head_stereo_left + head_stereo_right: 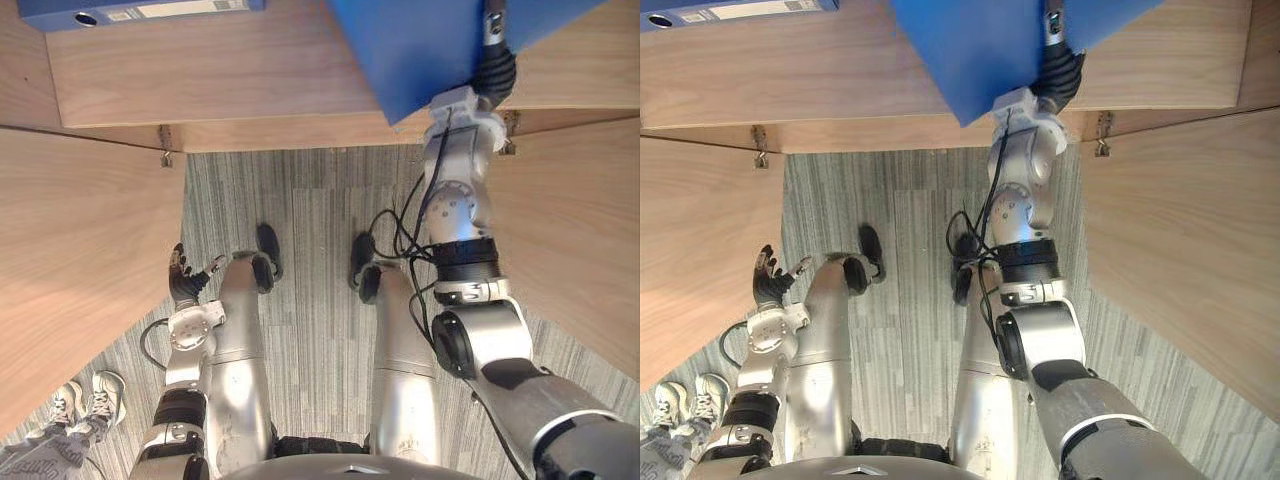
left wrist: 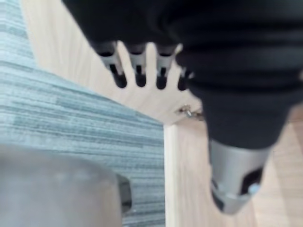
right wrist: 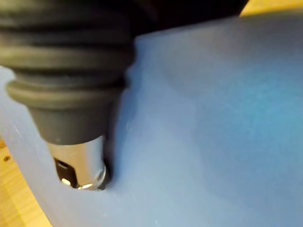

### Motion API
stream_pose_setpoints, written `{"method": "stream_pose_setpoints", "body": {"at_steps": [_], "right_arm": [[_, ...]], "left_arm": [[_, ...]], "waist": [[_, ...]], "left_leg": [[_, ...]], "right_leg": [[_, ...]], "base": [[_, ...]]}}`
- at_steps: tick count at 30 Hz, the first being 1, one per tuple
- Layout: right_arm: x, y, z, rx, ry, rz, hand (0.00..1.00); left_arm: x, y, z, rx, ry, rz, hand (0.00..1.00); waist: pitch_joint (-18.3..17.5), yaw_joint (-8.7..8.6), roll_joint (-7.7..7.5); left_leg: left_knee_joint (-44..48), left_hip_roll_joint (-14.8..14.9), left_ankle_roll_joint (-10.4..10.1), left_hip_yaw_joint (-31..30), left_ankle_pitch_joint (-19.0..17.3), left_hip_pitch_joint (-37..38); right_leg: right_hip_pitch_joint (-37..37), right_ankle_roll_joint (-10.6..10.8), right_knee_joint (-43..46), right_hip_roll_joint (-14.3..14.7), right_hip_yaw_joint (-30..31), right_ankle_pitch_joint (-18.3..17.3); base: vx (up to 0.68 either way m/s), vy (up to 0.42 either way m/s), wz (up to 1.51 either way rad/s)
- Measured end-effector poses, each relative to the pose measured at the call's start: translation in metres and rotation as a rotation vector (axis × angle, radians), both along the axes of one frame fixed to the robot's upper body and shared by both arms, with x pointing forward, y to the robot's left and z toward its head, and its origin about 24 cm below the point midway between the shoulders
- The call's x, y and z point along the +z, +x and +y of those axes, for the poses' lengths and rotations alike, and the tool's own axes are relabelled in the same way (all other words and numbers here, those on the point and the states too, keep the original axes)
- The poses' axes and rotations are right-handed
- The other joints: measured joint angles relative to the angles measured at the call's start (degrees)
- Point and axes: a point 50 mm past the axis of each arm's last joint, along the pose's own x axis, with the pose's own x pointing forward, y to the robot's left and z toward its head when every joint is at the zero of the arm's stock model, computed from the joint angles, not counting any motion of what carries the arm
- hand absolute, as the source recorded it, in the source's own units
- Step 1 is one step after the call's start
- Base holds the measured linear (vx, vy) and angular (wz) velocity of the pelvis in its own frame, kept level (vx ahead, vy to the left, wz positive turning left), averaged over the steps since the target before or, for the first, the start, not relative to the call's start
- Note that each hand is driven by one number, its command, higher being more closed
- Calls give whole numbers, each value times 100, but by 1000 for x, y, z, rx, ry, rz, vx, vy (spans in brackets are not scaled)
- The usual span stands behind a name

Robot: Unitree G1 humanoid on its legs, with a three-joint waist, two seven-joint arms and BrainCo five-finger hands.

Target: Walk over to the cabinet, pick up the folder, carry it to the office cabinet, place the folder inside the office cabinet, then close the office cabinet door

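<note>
- Closest up, the right hand (image 3: pixel 80 163) is seen with its thumb jammed flat against the blue folder (image 3: pixel 213 123). The folder is pinched, though the fingers behind it are hidden.
- The blue folder is held up over the front of the shelf (image 1: pixel 250 75), between the two open doors, and isn't set down yet.
- What could go sideways: it's gripped by one hand only, so it could get twisted loose or dropped if the low corner is caught on the shelf's front edge.
- The right door (image 1: pixel 580 230) probably can't be shut until that arm is pulled clear, otherwise the arm gets clipped.
- The left hand (image 1: pixel 182 278) is hung beside the left door (image 1: pixel 70 260), fingers relaxed, nothing held.
- Count: two folders (one held, the second folder (image 1: pixel 140 10) lying on the shelf, well apart), two doors, two hinges (image 1: pixel 165 145), two shoes (image 1: pixel 85 395) of a person near the left door.
</note>
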Motion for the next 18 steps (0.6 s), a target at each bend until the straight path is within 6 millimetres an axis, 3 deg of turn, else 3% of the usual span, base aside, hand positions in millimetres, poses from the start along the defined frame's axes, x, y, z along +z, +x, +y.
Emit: {"method": "stream_pose_setpoints", "body": {"at_steps": [6,16,17,18], "right_arm": [[22,-3,-18,-1,183,-58,100],[38,-7,-39,-14,378,-106,100],[42,-9,-44,-29,396,-113,0],[43,-9,-46,-34,402,-114,0]], "left_arm": [[7,6,-3,1,-5,-29,0],[20,9,-5,-4,4,-92,0],[21,10,-5,-5,5,-100,0],[21,10,-5,-4,6,-102,0]], "waist": [[0,0,0],[-18,30,-14],[-25,37,-17],[-25,36,-17]], "left_leg": [[19,-84,-19,-108,90,-224],[359,-84,-18,-248,90,-570],[365,-83,-17,-248,107,-622],[365,-83,-17,-249,113,-631]], "right_leg": [[-183,-27,114,-81,-97,-16],[-513,-141,562,-114,-161,-126],[-569,-150,588,-115,-160,-121],[-579,-154,595,-115,-161,-119]], "base": [[-39,-43,11],[-61,-40,4],[-61,-39,2],[-59,-36,1]]}}
